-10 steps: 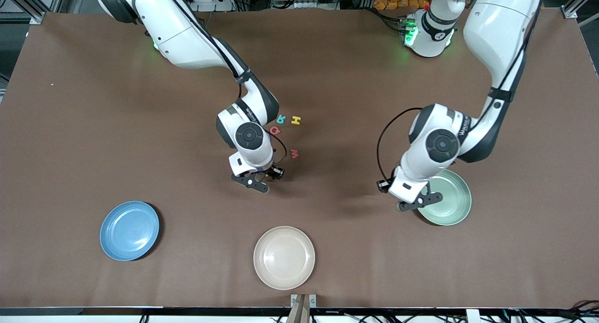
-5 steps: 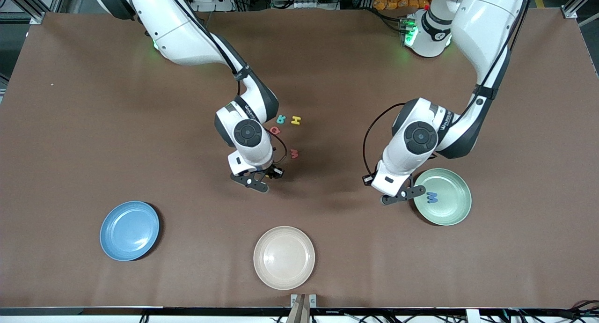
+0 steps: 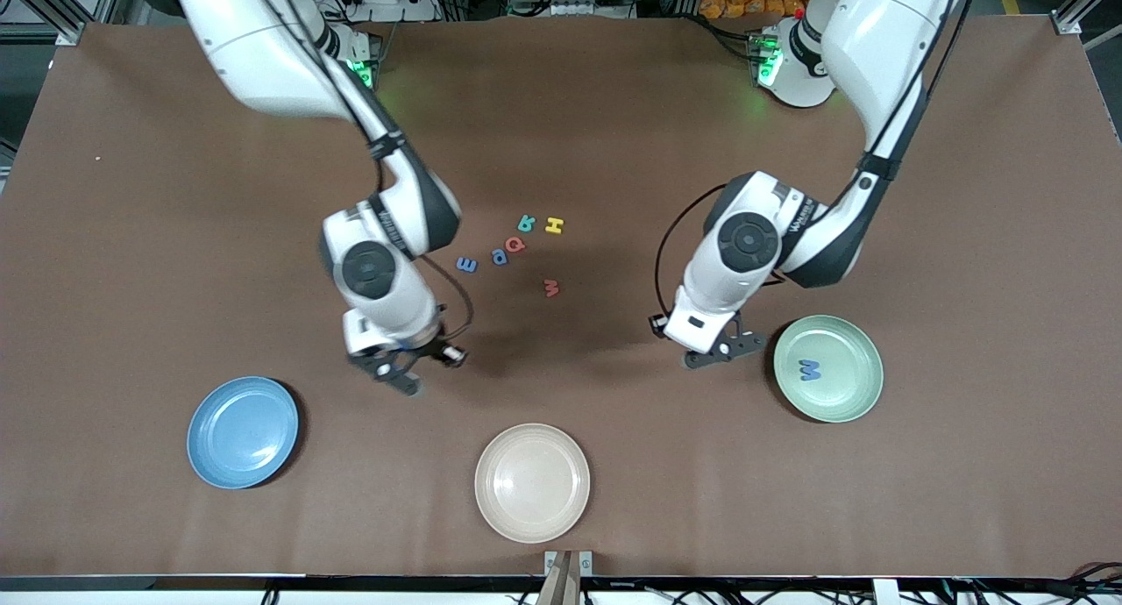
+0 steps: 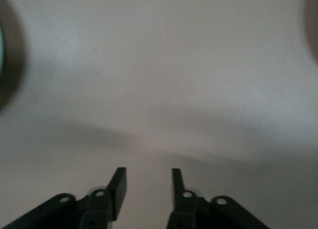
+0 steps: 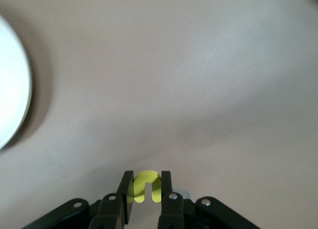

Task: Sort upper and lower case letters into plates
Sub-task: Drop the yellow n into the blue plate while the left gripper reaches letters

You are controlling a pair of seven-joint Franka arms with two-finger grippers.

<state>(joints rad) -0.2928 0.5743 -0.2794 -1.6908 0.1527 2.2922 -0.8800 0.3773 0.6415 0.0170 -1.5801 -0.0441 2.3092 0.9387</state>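
My right gripper point(image 3: 401, 377) hangs over bare table between the loose letters and the blue plate point(image 3: 243, 431). It is shut on a small yellow letter point(image 5: 146, 185) with two short legs, pinched between the pads. My left gripper point(image 3: 720, 352) is open and empty point(image 4: 148, 170), over the table just beside the mint green plate point(image 3: 846, 399). A blue letter W point(image 3: 809, 370) lies in that plate. Several letters lie mid-table: blue E point(image 3: 466, 264), blue one point(image 3: 500, 256), red one point(image 3: 515, 245), teal one point(image 3: 525, 224), yellow H point(image 3: 553, 225), red m point(image 3: 550, 288).
A beige plate point(image 3: 532, 482) sits near the front edge between the two task plates. A pale plate rim point(image 5: 12, 90) shows at the edge of the right wrist view. Brown table surface lies bare around both grippers.
The right gripper closed on the yellow letter, then carried it away from the letter cluster toward the blue plate. The left gripper left the blue W in the mint plate, drew back and opened.
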